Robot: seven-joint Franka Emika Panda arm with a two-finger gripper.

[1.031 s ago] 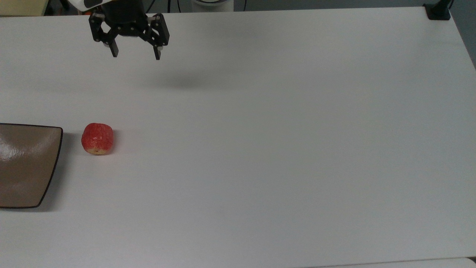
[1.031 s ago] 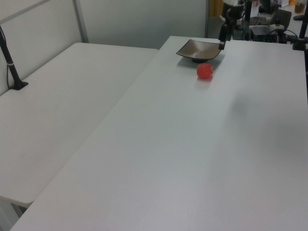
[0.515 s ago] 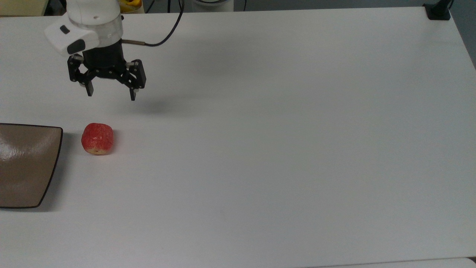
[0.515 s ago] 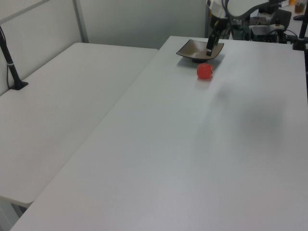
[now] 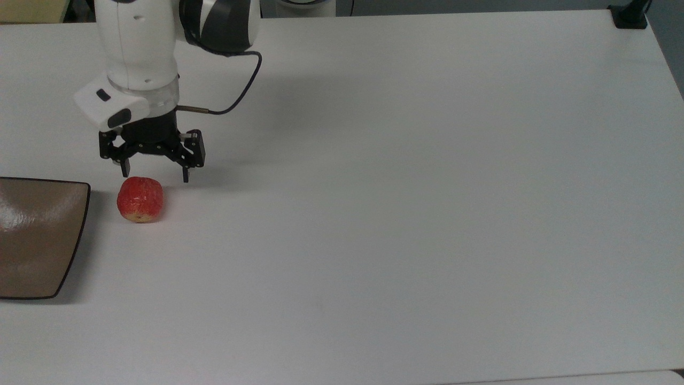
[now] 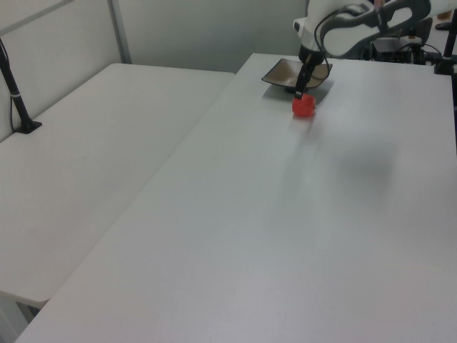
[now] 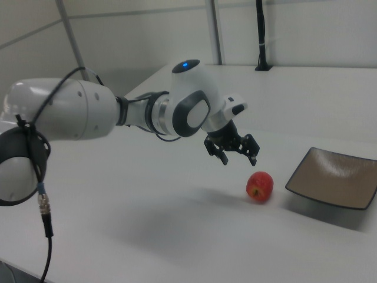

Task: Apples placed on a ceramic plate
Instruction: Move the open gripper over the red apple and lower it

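Note:
A small red apple (image 5: 140, 199) with speckled skin lies on the white table (image 5: 401, 187), just right of the brown square plate (image 5: 32, 238) in the top view. The apple (image 7: 260, 186) and the plate (image 7: 336, 177) stand apart, not touching. My gripper (image 5: 155, 176) hangs open above the table, fingers pointing down, a little beyond the apple and over its far edge in the top view. In the right view the gripper (image 7: 238, 158) is up and to the left of the apple, holding nothing. In the left view the gripper (image 6: 299, 91) sits just above the apple (image 6: 303, 106), in front of the plate (image 6: 285, 71).
A black post base (image 5: 629, 16) stands at the table's far right corner in the top view. A second white table (image 6: 86, 164) adjoins on the left view's left, with a black stand (image 6: 21, 107) on it. The arm's cable (image 5: 240, 91) loops beside the wrist.
The arm has come down from the table's far edge toward the apple, and the gripper, still open, now hangs just over it. Apple and plate have not moved.

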